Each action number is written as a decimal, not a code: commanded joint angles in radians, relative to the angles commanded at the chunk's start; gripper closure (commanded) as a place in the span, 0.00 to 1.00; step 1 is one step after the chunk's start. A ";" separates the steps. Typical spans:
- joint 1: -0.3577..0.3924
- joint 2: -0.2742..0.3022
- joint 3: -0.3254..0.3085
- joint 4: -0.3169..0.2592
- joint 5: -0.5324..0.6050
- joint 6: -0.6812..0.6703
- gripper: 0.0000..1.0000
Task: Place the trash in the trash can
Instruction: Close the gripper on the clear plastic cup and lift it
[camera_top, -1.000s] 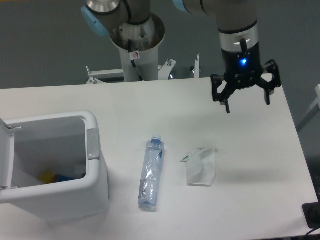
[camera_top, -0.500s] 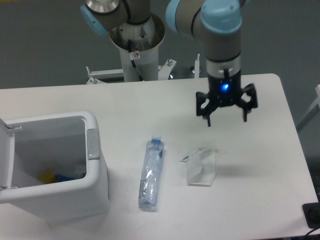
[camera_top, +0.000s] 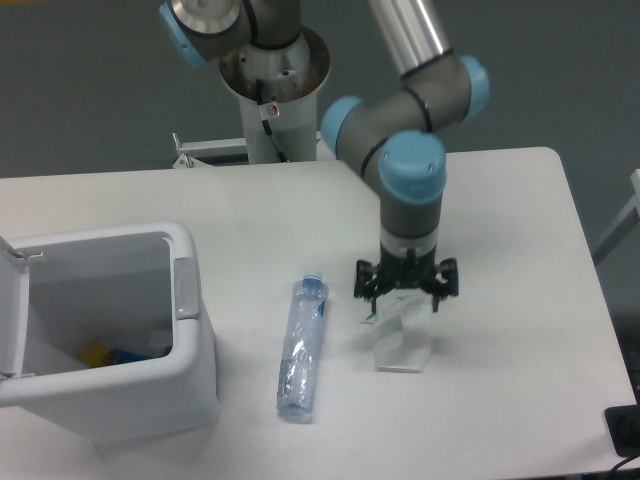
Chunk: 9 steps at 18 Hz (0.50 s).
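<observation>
- The trash can (camera_top: 110, 340) stands lid-open at the white bench's (camera_top: 520, 420) near left.
- The bottle (camera_top: 301, 347) lies beside it.
- The wrapper (camera_top: 402, 335) lies right of the bottle.
- The claw (camera_top: 405, 297), fingers spread wide, is above the wrapper's far end.

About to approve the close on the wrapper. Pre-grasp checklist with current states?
1. Tool open: ok, fingers spread.
2. Tool over wrapper: ok, above its upper end.
3. Fingers low enough to grip: cannot tell from this one view.
4. Bottle clear of tool: ok, lies apart, to the side.
5. Trash can lid open: ok, interior visible.
6. Wrapper free on table: ok, nothing on it.
</observation>
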 joint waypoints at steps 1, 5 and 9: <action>0.000 -0.002 0.000 0.000 0.000 0.002 0.00; 0.000 -0.003 0.006 0.000 0.002 0.000 0.51; 0.000 -0.003 0.011 -0.002 0.002 -0.002 1.00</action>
